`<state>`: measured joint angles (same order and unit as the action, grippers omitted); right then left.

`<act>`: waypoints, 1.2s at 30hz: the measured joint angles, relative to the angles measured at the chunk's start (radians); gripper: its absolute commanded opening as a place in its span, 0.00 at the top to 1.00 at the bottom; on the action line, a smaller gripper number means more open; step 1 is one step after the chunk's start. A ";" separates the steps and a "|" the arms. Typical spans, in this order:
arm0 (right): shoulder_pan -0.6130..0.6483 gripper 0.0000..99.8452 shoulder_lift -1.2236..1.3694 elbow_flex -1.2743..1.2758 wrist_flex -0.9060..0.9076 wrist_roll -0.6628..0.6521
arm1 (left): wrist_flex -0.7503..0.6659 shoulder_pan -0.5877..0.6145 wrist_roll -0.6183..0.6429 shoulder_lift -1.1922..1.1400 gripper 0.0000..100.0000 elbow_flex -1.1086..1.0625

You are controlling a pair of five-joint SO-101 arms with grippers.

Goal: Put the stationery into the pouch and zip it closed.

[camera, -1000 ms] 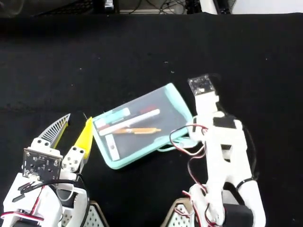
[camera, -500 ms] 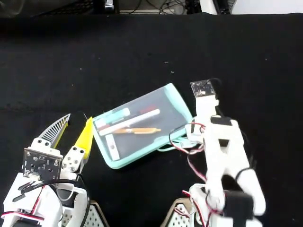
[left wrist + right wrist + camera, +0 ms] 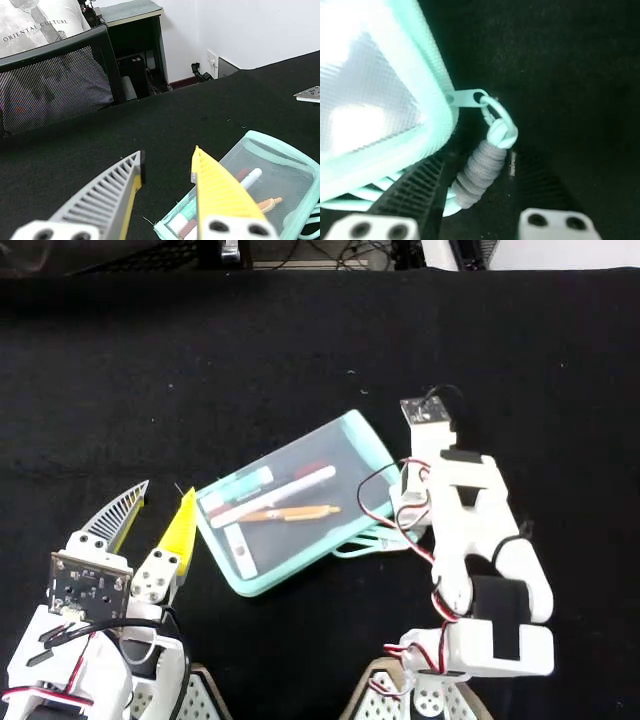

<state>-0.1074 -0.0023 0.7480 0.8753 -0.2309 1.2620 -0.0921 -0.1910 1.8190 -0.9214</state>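
The mint mesh pouch (image 3: pixel 300 505) lies slanted mid-table with pens (image 3: pixel 285 512) inside it. My left gripper (image 3: pixel 160 502) rests near the front, just off the pouch's near-left end. It is open, grey and yellow fingers spread with nothing between them; the left wrist view shows that gripper (image 3: pixel 168 151) beside the pouch (image 3: pixel 285 160). My right arm (image 3: pixel 465 530) leans over the pouch's right corner. In the right wrist view the right gripper (image 3: pixel 482 167) is closing around the grey-wrapped zipper cord (image 3: pixel 470 185), which is tied to the zipper tab (image 3: pixel 467 97).
Black cloth (image 3: pixel 300 360) covers the table, with open room behind the pouch. A mint cord loop (image 3: pixel 365 540) trails from the pouch's near edge. Beyond the table, a mesh chair back (image 3: pixel 55 85) and a dark cabinet (image 3: pixel 135 50) stand against the wall.
The right arm has lowered its gripper slightly, and the pouch's right end has shifted a little with it. The left arm has stayed still.
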 measured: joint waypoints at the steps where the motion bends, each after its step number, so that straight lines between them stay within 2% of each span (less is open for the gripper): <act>1: -0.002 0.98 0.000 0.000 0.000 0.000 | 0.000 0.000 0.000 0.000 0.82 0.000; 7: 0.000 0.99 -0.015 -0.025 -0.005 -0.026 | 0.000 0.000 0.000 0.000 0.82 0.000; 13: 0.029 0.99 -0.259 -0.025 0.081 -0.063 | -0.002 0.000 0.000 0.000 0.82 0.000; 17: 0.124 0.99 -0.493 -0.025 0.192 -0.109 | -0.020 0.000 0.000 0.000 0.82 -0.046; 24: 0.374 0.99 -0.789 -0.072 0.302 -0.172 | -0.112 0.000 0.000 0.000 0.82 -0.132; 30: 0.523 0.99 -0.789 -0.344 0.466 -0.201 | -0.117 0.000 0.000 0.000 0.82 -0.132; 36: 0.695 0.99 -0.654 -0.698 0.592 -0.212 | -0.117 0.000 0.000 0.000 0.82 -0.132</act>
<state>0.5877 -0.6559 0.0499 1.4676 -0.4427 1.1454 -0.0921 -0.1910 1.8190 -1.0533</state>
